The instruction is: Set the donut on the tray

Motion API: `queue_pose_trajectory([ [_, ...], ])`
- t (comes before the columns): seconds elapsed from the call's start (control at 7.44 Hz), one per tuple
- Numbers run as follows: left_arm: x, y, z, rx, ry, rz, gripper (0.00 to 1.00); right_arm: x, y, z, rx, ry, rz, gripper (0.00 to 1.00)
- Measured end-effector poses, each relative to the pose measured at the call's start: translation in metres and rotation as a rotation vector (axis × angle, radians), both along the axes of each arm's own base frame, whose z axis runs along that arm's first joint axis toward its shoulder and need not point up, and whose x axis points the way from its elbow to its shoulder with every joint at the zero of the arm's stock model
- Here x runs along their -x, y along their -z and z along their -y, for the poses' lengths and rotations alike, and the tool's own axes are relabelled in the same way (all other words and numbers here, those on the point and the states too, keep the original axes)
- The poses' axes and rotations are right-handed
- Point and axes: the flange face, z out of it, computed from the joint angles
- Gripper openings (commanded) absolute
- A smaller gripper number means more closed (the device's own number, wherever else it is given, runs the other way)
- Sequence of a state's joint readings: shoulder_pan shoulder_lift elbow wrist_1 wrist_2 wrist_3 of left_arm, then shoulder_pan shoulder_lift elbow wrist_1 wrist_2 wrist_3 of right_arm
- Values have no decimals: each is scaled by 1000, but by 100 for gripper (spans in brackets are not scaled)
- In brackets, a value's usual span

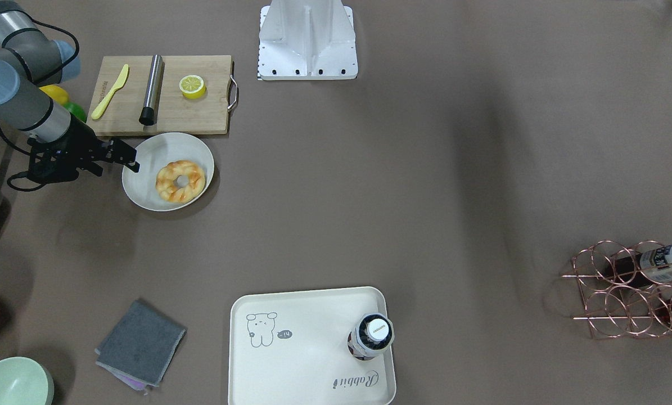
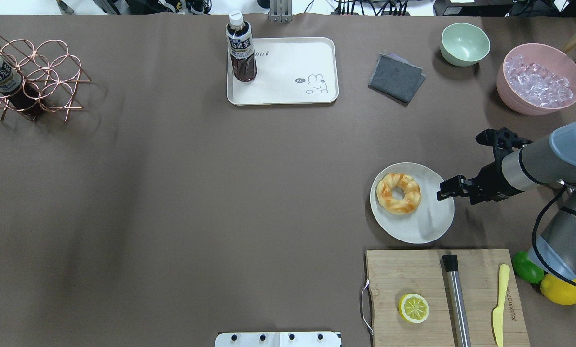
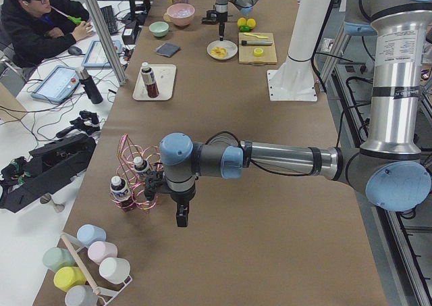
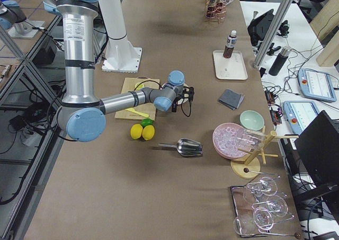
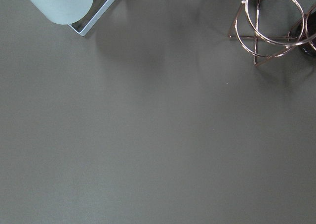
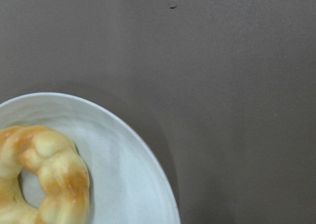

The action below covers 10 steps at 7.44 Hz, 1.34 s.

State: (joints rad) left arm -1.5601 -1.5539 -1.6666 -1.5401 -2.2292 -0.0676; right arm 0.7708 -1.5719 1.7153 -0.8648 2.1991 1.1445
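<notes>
The donut is a golden-orange twisted ring lying on a round white plate; it also shows in the overhead view and in the right wrist view. The cream tray with the bear drawing lies at the table's far edge, well away from the donut. My right gripper hovers over the plate's rim beside the donut; its fingers look spread apart and hold nothing. My left gripper hangs near the copper rack, far away; I cannot tell whether it is open.
A dark drink bottle stands on one end of the tray. A wooden cutting board with a half lemon, a steel rod and a yellow knife lies next to the plate. A grey cloth, a green bowl and a pink ice bowl stand nearby.
</notes>
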Motion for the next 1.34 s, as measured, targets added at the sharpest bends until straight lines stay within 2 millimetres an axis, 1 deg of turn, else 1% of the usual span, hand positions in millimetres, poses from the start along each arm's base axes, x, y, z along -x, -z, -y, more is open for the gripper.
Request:
queue_pose_trajectory([
  [0.13, 0, 0, 0, 1, 0, 0, 98, 4, -1, -3, 4, -2, 1, 90],
  [0.27, 0, -1, -1, 1, 0, 0, 98, 5, -2, -5, 7, -1, 0, 44],
  [0.4, 0, 0, -1, 1, 1, 0, 98, 5, -3, -6, 10, -2, -1, 19],
  [0.54, 0, 0, -1, 2, 1, 0, 98, 6, -4, -6, 16, -4, -3, 0],
  [1.08, 0, -1, -1, 2, -1, 0, 98, 11, -3, -8, 16, -5, -6, 0],
  [1.21, -1, -1, -1, 2, -2, 0, 98, 12, -1, -9, 14, -7, -4, 0],
  [1.34, -1, -1, -1, 2, -3, 0, 98, 13, 6, -8, 33, -23, 7, 0],
])
